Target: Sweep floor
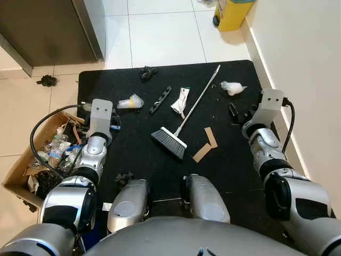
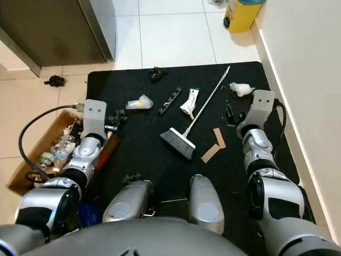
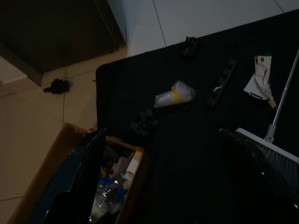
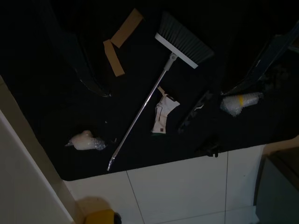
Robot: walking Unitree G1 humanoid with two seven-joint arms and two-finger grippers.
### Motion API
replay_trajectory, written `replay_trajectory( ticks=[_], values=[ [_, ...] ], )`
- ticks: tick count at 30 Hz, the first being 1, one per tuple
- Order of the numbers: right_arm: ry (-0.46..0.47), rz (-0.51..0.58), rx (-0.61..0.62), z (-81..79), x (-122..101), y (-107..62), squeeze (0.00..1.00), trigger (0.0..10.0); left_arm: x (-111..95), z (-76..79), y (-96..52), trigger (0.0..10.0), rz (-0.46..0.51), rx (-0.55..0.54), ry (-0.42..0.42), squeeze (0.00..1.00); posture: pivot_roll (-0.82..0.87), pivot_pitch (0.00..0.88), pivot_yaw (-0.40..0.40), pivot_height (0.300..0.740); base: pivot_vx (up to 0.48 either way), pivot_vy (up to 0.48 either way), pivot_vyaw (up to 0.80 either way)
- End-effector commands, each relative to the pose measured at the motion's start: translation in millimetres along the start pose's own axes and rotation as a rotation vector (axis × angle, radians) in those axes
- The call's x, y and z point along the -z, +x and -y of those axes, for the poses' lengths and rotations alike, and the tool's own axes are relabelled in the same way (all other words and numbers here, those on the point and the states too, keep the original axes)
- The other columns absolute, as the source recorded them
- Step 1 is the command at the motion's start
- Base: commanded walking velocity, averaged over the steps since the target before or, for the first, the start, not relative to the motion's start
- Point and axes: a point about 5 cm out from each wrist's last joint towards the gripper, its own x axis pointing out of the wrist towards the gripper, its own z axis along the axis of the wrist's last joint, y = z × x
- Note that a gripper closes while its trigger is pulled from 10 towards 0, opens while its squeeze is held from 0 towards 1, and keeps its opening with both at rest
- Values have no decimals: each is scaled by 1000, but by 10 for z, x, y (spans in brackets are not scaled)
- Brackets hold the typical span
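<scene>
A broom lies flat on the black mat (image 1: 133, 154), its grey bristle head (image 1: 169, 142) near me and its silver handle (image 1: 202, 96) running away to the right. Scattered litter surrounds it: a bundle of bubble wrap, a black strip (image 1: 160, 100), a white carton (image 1: 180, 101), cardboard pieces (image 1: 206, 144) and a plastic wad (image 1: 233, 87). My left gripper (image 3: 162, 133) hovers open at the mat's left edge, holding nothing. My right gripper (image 4: 167, 92) hovers open over the mat's right side, to the right of the broom, also holding nothing.
A cardboard box (image 1: 21, 170) of bottles and trash sits on the tiles at my left. A dark cabinet (image 1: 48, 26) stands at the back left and a yellow bin (image 1: 233, 13) at the back right. A wall (image 1: 303, 64) runs along the right. Black clumps (image 1: 48, 80) lie about.
</scene>
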Motion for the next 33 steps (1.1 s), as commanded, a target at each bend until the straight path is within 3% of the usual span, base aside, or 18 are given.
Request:
replay_trajectory(
  ticks=[1, 33],
  values=[
    [2, -16, 12, 21, 3, 4, 0, 10000, 51, 80, -12, 10000, -34, 14, -8, 0, 62, 0, -28, 740, 0, 0, 0],
    [51, 5, -16, -84, 32, 9, 0, 10000, 93, -38, -26, 10000, -42, 18, 2, 0, 36, 0, -6, 740, 0, 0, 0]
  ],
)
